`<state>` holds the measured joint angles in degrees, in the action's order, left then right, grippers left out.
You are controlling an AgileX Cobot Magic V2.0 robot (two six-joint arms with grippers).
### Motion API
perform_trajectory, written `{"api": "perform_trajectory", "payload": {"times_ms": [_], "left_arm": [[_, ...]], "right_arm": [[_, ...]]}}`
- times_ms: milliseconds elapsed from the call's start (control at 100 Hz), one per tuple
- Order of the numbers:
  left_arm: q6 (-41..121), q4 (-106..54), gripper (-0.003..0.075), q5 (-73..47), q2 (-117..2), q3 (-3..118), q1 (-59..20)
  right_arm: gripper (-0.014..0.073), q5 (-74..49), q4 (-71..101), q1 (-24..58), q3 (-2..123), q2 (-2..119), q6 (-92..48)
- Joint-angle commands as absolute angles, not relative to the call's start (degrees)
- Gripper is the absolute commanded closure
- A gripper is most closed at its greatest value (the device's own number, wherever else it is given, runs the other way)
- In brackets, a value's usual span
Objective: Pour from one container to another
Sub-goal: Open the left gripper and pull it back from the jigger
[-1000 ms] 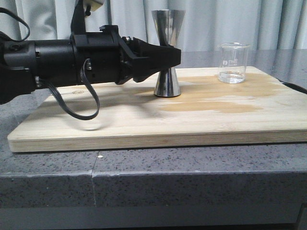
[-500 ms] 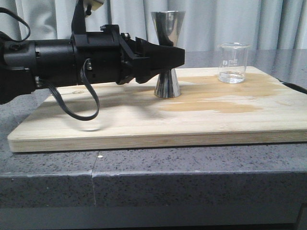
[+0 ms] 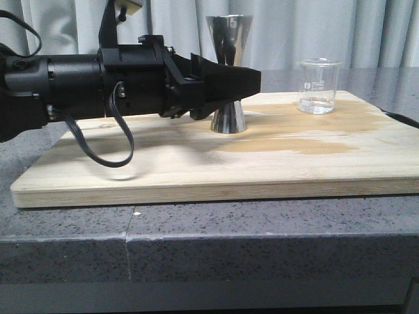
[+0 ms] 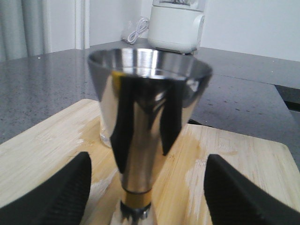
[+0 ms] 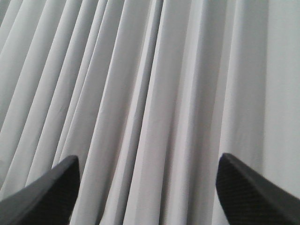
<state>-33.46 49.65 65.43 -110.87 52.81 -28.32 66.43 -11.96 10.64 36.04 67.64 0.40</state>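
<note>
The steel jigger [image 3: 229, 36] stands upright on the wooden board [image 3: 196, 167], its gold waist band hidden behind my left gripper [image 3: 252, 82] in the front view. That gripper is open, one finger on each side of the jigger's waist [image 4: 140, 197] with gaps on both sides. The clear glass beaker [image 3: 319, 86] stands upright at the board's back right, apart from the gripper, with a little clear liquid at its bottom. My right gripper [image 5: 147, 192] is open with nothing in it, faces the curtain, and is out of the front view.
The board lies on a grey stone counter [image 3: 262, 235] and has a darker wet patch [image 3: 294, 140] on its right half. A white appliance base [image 4: 176, 28] stands beyond the board. Grey curtains [image 3: 294, 26] hang behind.
My left gripper has moved to the right, its open fingers now reaching past the jigger's waist. The jigger and the beaker have stayed in place.
</note>
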Motion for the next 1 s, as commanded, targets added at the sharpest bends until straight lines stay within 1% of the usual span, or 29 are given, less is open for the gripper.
{"api": "perform_trajectory", "payload": {"times_ms": [0, 440, 630, 990], "left_arm": [[-33.3, 48.4, 0.0244, 71.2, -108.4, 54.1, -28.1], [-33.3, 52.7, 0.0244, 67.2, -107.3, 54.1, -28.1], [-33.3, 53.2, 0.0244, 63.3, -105.9, 54.1, -28.1], [-35.1, 56.7, 0.0245, 63.2, -103.8, 54.1, -25.6]], "right_arm": [[0.0053, 70.4, -11.6, 10.2, 37.8, 66.1, 0.4], [0.0053, 70.4, -11.6, 10.2, 37.8, 66.1, 0.4], [0.0053, 70.4, -11.6, 10.2, 37.8, 66.1, 0.4], [0.0053, 70.4, -11.6, 10.2, 37.8, 66.1, 0.4]]}}
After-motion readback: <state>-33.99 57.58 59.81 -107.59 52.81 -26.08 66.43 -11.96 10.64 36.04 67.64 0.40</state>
